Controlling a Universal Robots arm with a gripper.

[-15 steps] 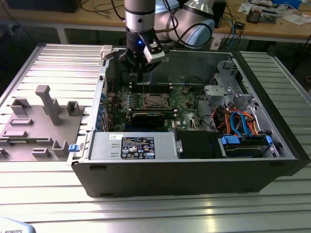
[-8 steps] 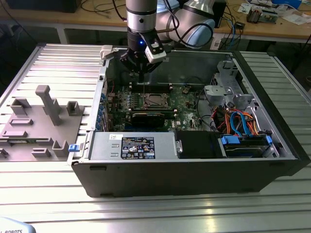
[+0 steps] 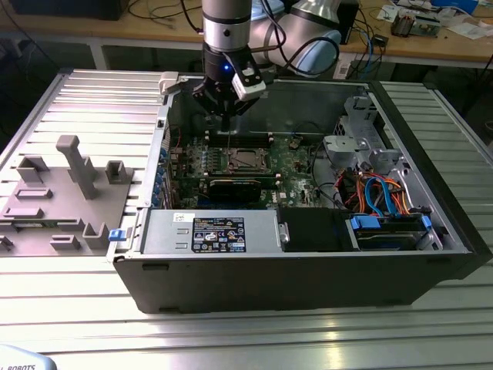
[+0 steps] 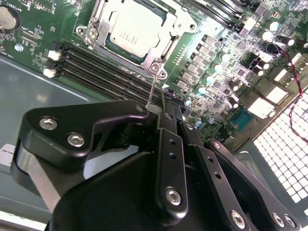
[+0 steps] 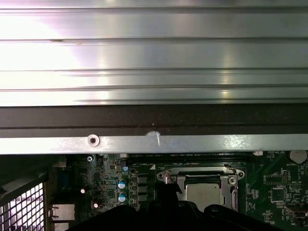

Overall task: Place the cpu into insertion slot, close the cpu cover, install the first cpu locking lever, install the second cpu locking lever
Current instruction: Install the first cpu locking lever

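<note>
The cpu (image 4: 132,29) lies flat in the insertion slot (image 3: 248,159) on the green board, its silver-grey top showing. The cpu cover (image 4: 167,45) is down around it as a silvery frame. A thin wire locking lever (image 4: 151,89) rises from the socket's corner up to my fingertips. My gripper (image 4: 168,108) hangs just above the board beside the socket, fingers together. I cannot tell whether the lever's end is pinched or only touching. In the exterior view the gripper (image 3: 225,122) hovers over the board's rear, slightly to the exterior view's left of the socket. In the first wrist view the cpu (image 5: 204,192) sits under its frame.
Long black memory slots (image 4: 101,72) run beside the socket. The open case holds a power supply (image 3: 212,231) at the front and a drive cage with cables (image 3: 385,200) on the exterior view's right. A grey fixture (image 3: 69,185) stands outside. The case wall (image 5: 154,120) is close behind.
</note>
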